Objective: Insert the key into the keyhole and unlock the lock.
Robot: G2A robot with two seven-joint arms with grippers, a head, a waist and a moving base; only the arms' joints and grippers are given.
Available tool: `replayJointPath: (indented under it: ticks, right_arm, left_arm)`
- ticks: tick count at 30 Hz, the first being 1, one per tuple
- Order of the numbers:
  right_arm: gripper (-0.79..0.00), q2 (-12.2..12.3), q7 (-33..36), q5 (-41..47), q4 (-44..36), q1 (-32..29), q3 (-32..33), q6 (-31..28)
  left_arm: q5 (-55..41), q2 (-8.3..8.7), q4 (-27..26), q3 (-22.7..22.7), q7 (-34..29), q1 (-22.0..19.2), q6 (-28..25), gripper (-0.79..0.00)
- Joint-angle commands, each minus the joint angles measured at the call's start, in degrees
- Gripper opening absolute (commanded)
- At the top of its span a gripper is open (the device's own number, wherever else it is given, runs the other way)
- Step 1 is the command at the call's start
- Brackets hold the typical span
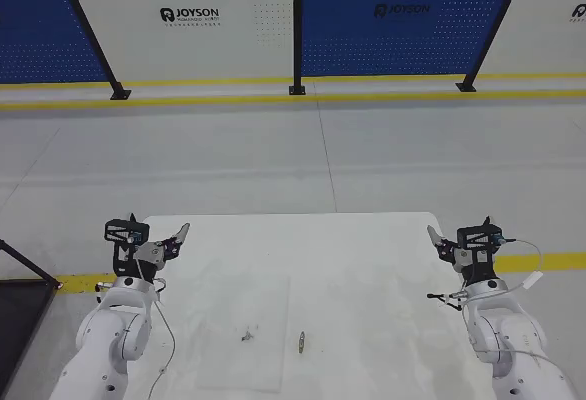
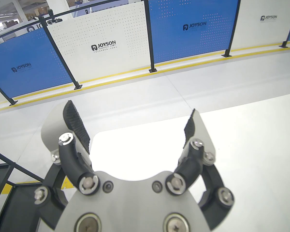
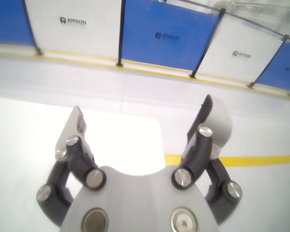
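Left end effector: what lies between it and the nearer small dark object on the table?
Nothing: the top view shows bare table between the left end effector and the small object.

The top view looks down from above the arms over the white rectangular table (image 1: 373,250). Wrist cameras sit close behind the left gripper (image 2: 131,106) and right gripper (image 3: 142,101), facing the blue-and-white perforated fence panels (image 2: 171,44) all views share.

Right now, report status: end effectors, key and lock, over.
Left end effector open, empty, at far table corner. Right end effector same, opposite corner. One small metal piece, second piece apart, near side, untouched; key from lock, cannot tell. Nothing blocks.
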Motion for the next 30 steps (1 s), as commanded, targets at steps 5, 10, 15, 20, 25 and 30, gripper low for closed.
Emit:
replayJointPath:
  ticks: [5, 10, 15, 20, 25, 30]
  right_arm:
    - [0.000, 0.0, 0.0, 0.0, 0.0, 0.0, 0.0, 0.0]
    - [0.000, 0.0, 0.0, 0.0, 0.0, 0.0, 0.0, 0.0]
    - [0.000, 0.0, 0.0, 0.0, 0.0, 0.0, 0.0, 0.0]
    - [0.000, 0.0, 0.0, 0.0, 0.0, 0.0, 0.0, 0.0]
    - [0.000, 0.0, 0.0, 0.0, 0.0, 0.0, 0.0, 0.0]
    - [0.000, 0.0, 0.0, 0.0, 0.0, 0.0, 0.0, 0.0]
  left_arm:
    - [0.6, 0.22, -3.6, -0.7, 0.8, 3.3, -4.7, 0.000]
    - [2.5, 0.74, -12.5, -2.9, -0.5, 12.7, -12.3, 0.000]
    - [7.5, 1.09, -20.9, -2.6, -7.5, 22.9, -17.4, 0.000]
    - [13.7, 1.11, -23.2, 2.8, -14.8, 27.8, -18.7, 0.000]
    - [21.1, 0.58, -20.8, 11.1, -21.4, 27.3, -13.4, 0.000]
    - [26.6, -0.12, -16.2, 18.1, -26.5, 23.8, -9.0, 0.000]
